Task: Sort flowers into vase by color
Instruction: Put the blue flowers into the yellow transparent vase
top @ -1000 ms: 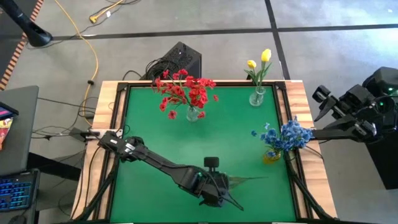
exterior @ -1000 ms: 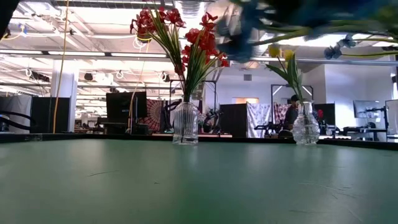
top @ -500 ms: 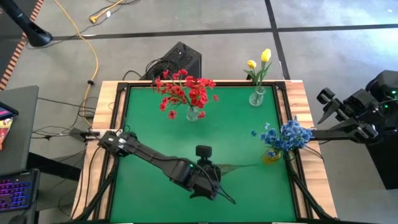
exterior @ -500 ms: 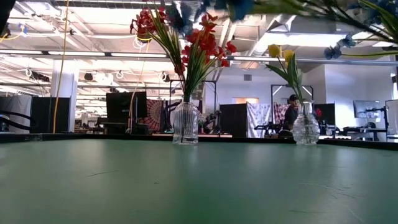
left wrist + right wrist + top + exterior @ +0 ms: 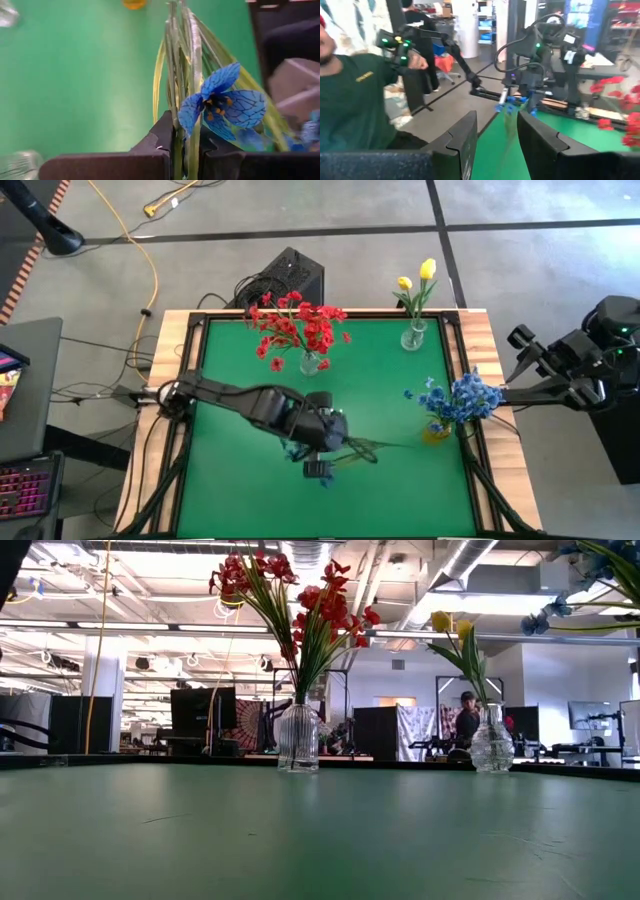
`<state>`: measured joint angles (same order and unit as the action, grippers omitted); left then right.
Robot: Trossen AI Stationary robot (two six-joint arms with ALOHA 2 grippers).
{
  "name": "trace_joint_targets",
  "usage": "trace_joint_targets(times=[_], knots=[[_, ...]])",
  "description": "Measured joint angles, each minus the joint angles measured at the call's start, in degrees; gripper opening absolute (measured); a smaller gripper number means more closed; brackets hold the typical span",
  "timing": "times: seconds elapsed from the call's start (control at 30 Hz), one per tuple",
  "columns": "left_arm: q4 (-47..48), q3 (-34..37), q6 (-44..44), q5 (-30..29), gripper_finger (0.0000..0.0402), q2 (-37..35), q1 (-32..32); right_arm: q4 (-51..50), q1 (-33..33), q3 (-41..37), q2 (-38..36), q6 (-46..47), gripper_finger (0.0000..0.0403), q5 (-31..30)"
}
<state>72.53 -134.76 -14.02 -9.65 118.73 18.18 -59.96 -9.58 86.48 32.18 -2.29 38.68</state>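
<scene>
Low view looks level across the green table (image 5: 320, 840): nearest is bare green, then at the far edge the ribbed glass vase (image 5: 298, 739) with the red flowers (image 5: 300, 600), and to its right a rounder glass vase (image 5: 491, 740) with the yellow buds (image 5: 448, 622). Blue petals hang into the upper right corner, too close to make out well.

From above, taking the red vase (image 5: 311, 363) as the marker: the left gripper (image 5: 322, 452) sits just in front of it, toward the near edge of the table, over the middle of the green. Its jaws are pressed together on the green stems of a blue spray (image 5: 222, 105); the left wrist view shows the stems pinched between the two dark fingers (image 5: 160, 140), with one blue bloom right above them. The spray's leaves trail off to the right across the mat.

Right of the red vase, near the table's right edge, stands the vase with the blue bunch (image 5: 455, 400). The yellow vase (image 5: 413, 335) is at the far right corner.

The right gripper (image 5: 495, 145) waits well off the table's right side, jaws spread and holding nothing. A person in a green shirt (image 5: 355, 100) stands beyond it.
</scene>
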Motion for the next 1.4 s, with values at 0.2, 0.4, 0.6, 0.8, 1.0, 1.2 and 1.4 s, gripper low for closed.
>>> trace_joint_targets(times=[0.2,0.4,0.6,0.8,1.0,1.2,1.4], knots=[[-0.43,0.04,3.83,6.62,0.0005,-0.01,-2.82,-0.04,0.00,0.00,0.06,-2.16,0.0166,-3.91],[-2.06,0.04,6.21,7.76,0.0005,-0.35,-3.57,0.00,0.00,0.00,2.23,-2.15,0.0166,-3.91],[-2.90,0.04,6.59,6.99,0.0005,-1.84,-4.26,1.33,0.00,0.00,7.70,-4.16,0.0166,-4.23],[1.45,0.04,-1.06,5.75,0.0005,-5.69,-7.51,3.84,0.00,0.00,13.83,-8.51,0.0166,-7.90],[3.86,0.04,-5.32,5.81,0.0005,-8.65,-10.92,3.91,0.00,0.00,19.58,-11.87,0.0166,-10.44],[4.74,0.03,-4.32,5.83,0.0005,-9.76,-13.76,3.89,0.20,0.00,26.19,-16.59,0.0166,-14.03],[5.59,0.03,-1.79,6.36,0.0005,-9.76,-14.93,3.79,0.11,0.00,30.84,-17.74,0.0166,-17.90]])
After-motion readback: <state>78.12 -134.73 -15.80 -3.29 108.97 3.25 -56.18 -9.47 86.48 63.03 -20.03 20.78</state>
